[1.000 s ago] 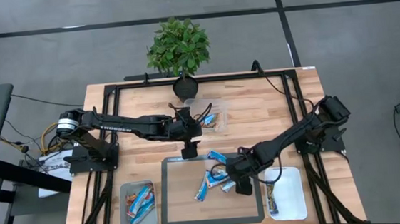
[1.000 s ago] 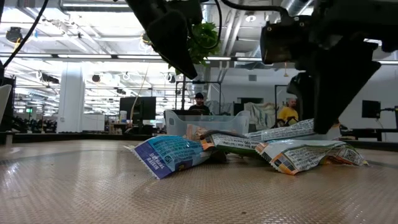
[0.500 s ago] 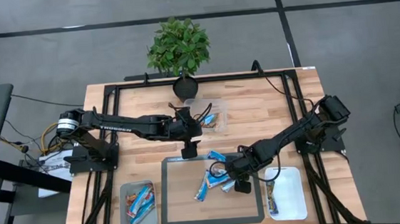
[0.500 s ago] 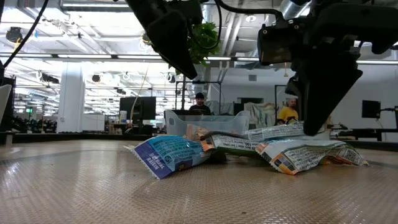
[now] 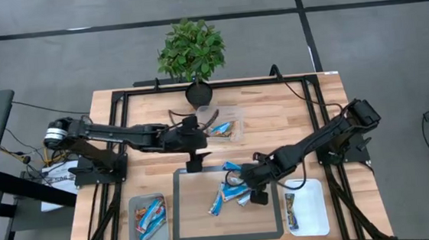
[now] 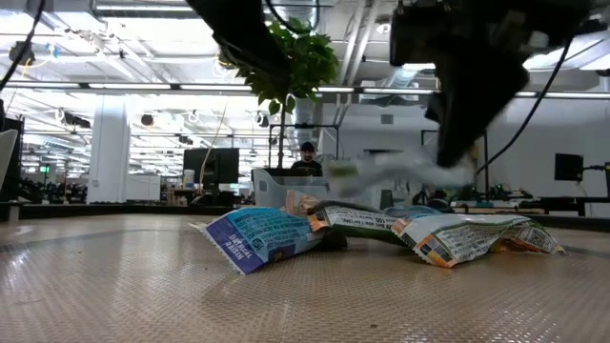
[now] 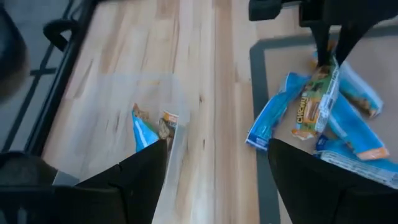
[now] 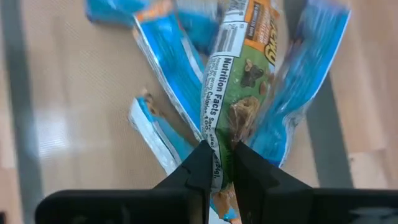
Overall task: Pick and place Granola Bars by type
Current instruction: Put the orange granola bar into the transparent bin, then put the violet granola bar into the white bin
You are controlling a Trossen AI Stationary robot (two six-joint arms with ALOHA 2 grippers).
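Note:
Several blue Granola Bars [image 5: 224,197] lie heaped on the grey mat [image 5: 187,214], and the low view shows the same heap [image 6: 267,238]. My right gripper [image 8: 219,155] hangs over this heap [image 5: 249,186], shut on a green-and-brown bar [image 8: 233,87], which also shows in the left wrist view [image 7: 317,99]. My left gripper [image 7: 214,177] stands open with nothing between its fingers. It is above the bare wood [image 5: 195,161], between the mat and a clear bin [image 5: 226,123] that holds a few bars [image 7: 149,127]. My right gripper pinches one end of the green-and-brown bar [image 8: 217,144] between its two fingers. They come from above, slanting down, in line with the bar's length. The rest of the bar sticks out beyond the fingertips. In the low view the bar [image 6: 400,171] is lifted clear of the heap.
A bin at the near left [image 5: 147,217] holds several mixed bars. A white bin at the near right [image 5: 308,212] holds one bar. A potted plant [image 5: 191,53] stands at the far edge. Black frame rails run along the table's sides.
My right gripper has risen from the heap with the green-and-brown bar, which has come off the other bars and now hangs clear. My left gripper has drawn back a little toward the table's left edge and upward, still open.

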